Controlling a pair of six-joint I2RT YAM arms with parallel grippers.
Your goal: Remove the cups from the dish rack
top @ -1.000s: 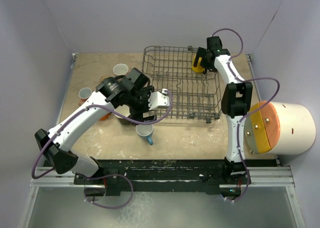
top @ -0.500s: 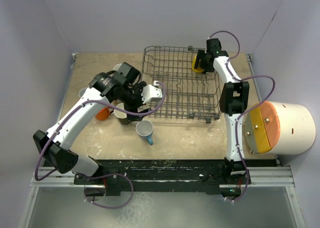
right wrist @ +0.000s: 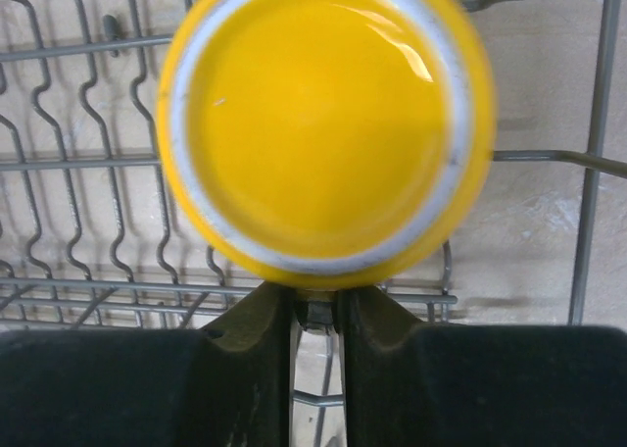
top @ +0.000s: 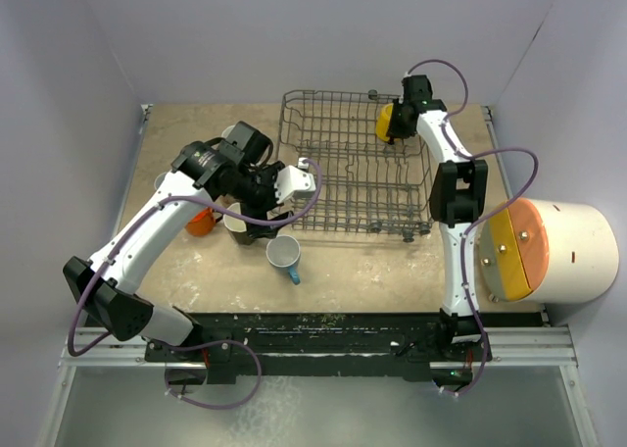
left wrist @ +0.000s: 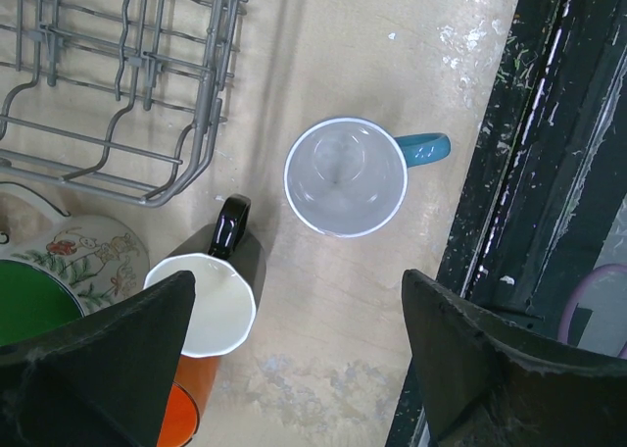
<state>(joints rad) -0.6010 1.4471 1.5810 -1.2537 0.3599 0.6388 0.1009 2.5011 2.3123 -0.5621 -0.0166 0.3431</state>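
The grey wire dish rack (top: 358, 163) stands at the back middle of the table. My right gripper (top: 398, 116) is at its far right corner, shut on the handle of the yellow cup (top: 387, 123). In the right wrist view that cup (right wrist: 323, 124) shows its bottom, just above my pinched right gripper (right wrist: 315, 312). Left of the rack my left gripper (top: 266, 212) hangs open and holds nothing. Below it on the table stand a blue cup (left wrist: 345, 176), a black cup (left wrist: 211, 290), an orange cup (left wrist: 176, 418) and a white cup with green inside (left wrist: 49, 280).
A huge white cylinder with an orange face (top: 554, 251) lies at the table's right edge. Two more cups (top: 235, 135) (top: 165, 182) stand at the back left. The dark front rail (left wrist: 549, 173) runs close to the blue cup.
My right gripper has shut on the yellow cup's handle, and the cup has shifted slightly. The left arm drew back to the left, away from the blue cup, with its jaws staying wide.
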